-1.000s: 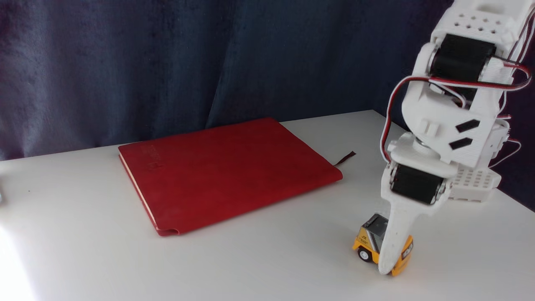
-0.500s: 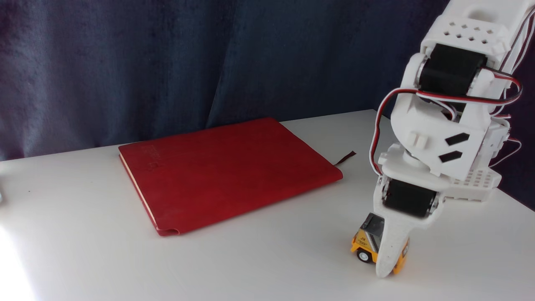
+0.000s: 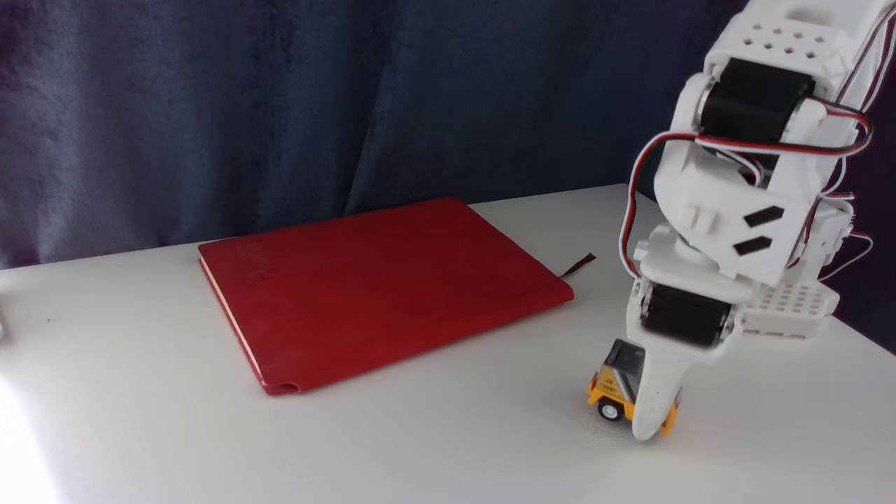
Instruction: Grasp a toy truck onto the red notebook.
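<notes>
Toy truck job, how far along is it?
Done: the white two-finger gripper is clamped around the small yellow-orange plastic toy truck. In hand: the truck, though whether it still touches the white table is hard to judge. Left: carrying it left onto the flat dark-red notebook, whose cover is bare.

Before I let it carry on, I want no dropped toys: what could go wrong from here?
1. The gripper clasps the toy truck across its body, with the grey-roofed cab showing beside the near finger, so it may pivot or slip during the carry.
2. The far finger is hidden, so the hold is unconfirmed.
3. The red notebook has a raised edge; a low carry could catch the wheels on it.
</notes>
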